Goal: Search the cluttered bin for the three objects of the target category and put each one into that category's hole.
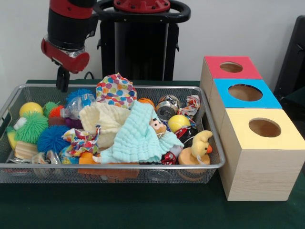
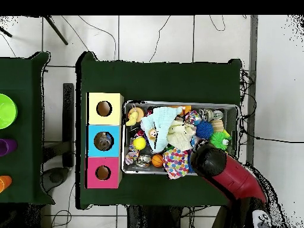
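Bin (image 1: 212, 164): we see cloths, spiky balls, cans heaped inside.
Gripper (image 1: 62, 81): above bin's corner; it is closed and empty.

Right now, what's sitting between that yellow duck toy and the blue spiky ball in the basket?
In the front view, a pale mint cloth lies heaped between the yellow duck toy and the blue spiky ball, with a small patterned rag beside the ball.
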Robot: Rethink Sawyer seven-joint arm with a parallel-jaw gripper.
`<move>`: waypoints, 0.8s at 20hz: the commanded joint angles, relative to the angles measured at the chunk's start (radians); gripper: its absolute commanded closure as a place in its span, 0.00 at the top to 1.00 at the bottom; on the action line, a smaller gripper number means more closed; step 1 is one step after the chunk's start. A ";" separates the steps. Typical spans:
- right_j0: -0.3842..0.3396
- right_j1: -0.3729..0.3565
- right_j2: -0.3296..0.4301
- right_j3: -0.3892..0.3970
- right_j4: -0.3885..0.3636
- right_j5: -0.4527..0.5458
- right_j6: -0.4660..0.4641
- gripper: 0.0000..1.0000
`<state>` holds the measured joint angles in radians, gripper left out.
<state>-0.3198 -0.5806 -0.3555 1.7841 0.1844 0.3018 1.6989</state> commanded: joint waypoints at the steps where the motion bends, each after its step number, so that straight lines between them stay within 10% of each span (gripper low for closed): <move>1: -0.008 -0.002 0.052 0.094 0.058 -0.078 0.276 1.00; 16: -0.025 0.010 0.069 0.069 0.065 -0.089 0.249 1.00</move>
<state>-0.3202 -0.5808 -0.3556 1.8271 0.2115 0.2756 1.7253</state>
